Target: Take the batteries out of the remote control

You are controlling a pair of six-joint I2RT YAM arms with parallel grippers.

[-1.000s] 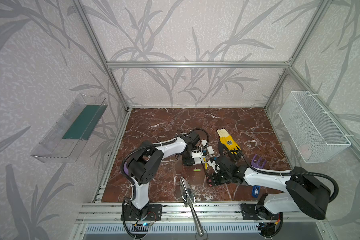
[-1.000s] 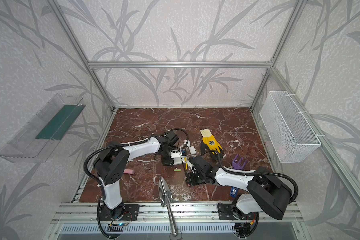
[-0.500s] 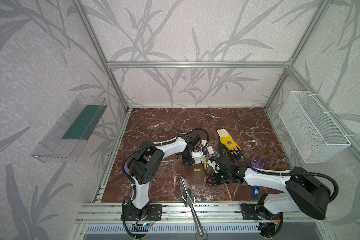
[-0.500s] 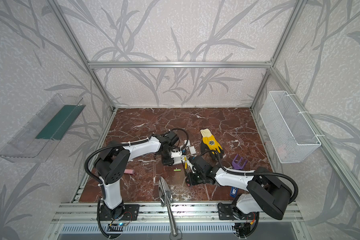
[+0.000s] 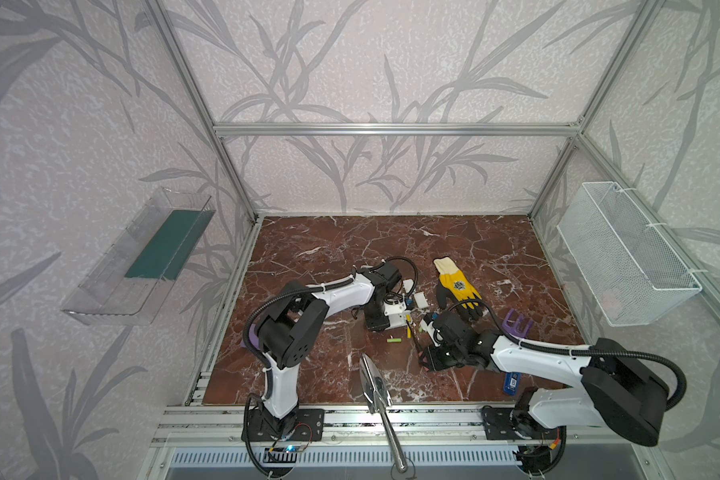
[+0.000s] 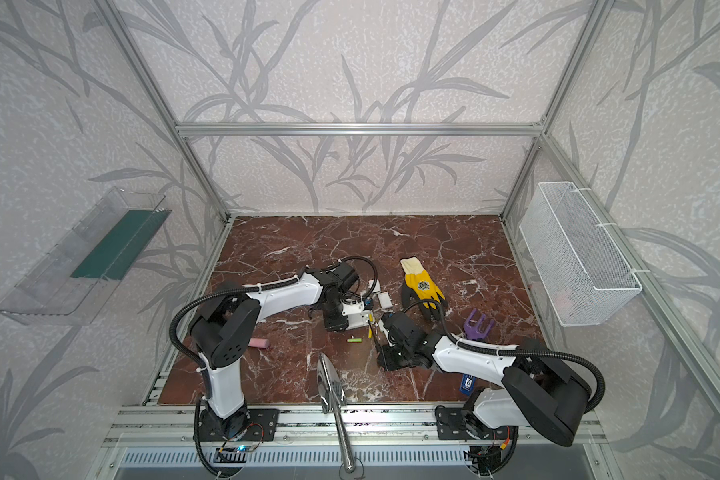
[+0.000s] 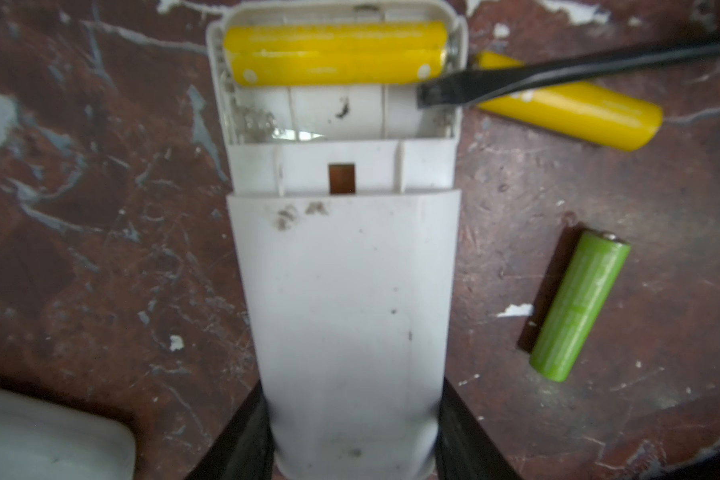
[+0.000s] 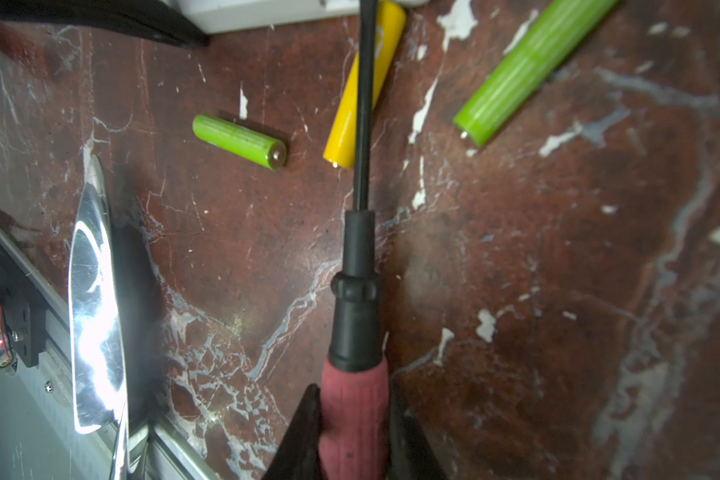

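Observation:
My left gripper (image 7: 354,419) is shut on the white remote control (image 7: 341,291), whose back is open. One yellow battery (image 7: 333,52) lies in the far slot; the near slot is empty. My right gripper (image 8: 354,415) is shut on the pink-handled screwdriver (image 8: 354,324). Its black tip (image 7: 429,93) rests at the compartment's edge, next to the seated battery. On the floor beside the remote lie a yellow battery (image 8: 362,87) and two lime green batteries (image 8: 240,141) (image 8: 528,70). In both top views the grippers (image 5: 385,320) (image 5: 427,357) meet mid-floor, near a green battery (image 6: 354,340).
A metal trowel (image 5: 375,382) lies at the front edge, close to the right gripper. A yellow glove (image 5: 458,286), a purple tool (image 5: 518,324), a blue item (image 5: 512,380), a pink cylinder (image 6: 258,343) and white cover pieces (image 5: 420,298) lie around. A wire basket (image 5: 624,257) hangs right.

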